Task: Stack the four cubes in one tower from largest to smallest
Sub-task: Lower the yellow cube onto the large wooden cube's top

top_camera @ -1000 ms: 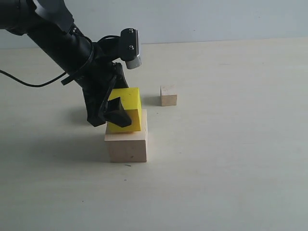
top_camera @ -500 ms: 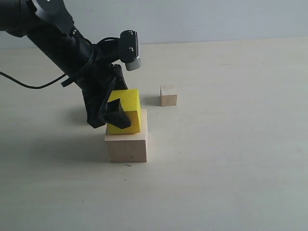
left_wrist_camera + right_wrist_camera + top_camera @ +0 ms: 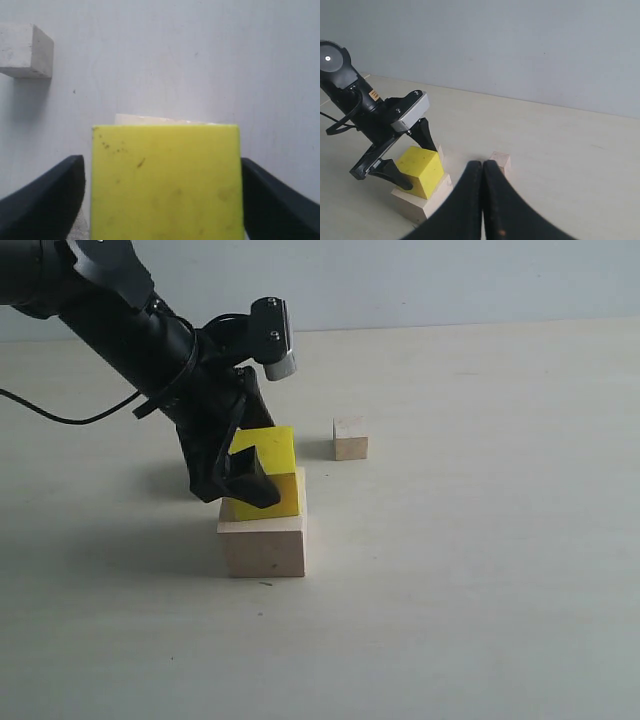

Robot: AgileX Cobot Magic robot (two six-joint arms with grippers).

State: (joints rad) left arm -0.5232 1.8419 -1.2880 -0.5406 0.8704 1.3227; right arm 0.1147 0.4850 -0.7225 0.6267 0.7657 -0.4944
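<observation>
The bright yellow cube (image 3: 268,495) rests flat on the large pale wood cube (image 3: 262,545). My left gripper (image 3: 260,472) straddles the yellow cube (image 3: 165,185), open, with a thin strip of table showing between one finger (image 3: 45,200) and the cube's side. A small bare wood cube (image 3: 350,438) stands alone on the table behind and to the right; the left wrist view shows it too (image 3: 25,50). Another wood cube is partly visible behind the yellow cube. My right gripper (image 3: 483,166) hangs shut and empty above the table, looking down on the yellow cube (image 3: 420,170) and the small cube (image 3: 502,161).
The pale tabletop (image 3: 480,570) spreads out to the right and front of the stack. The left arm (image 3: 130,330) and its black cable (image 3: 60,418) fill the back left. A grey wall (image 3: 450,280) stands behind.
The yellow cube has settled from a tilt to flat on the large cube, its top face now showing. The left gripper's fingers have eased off its sides. The small cube has not moved.
</observation>
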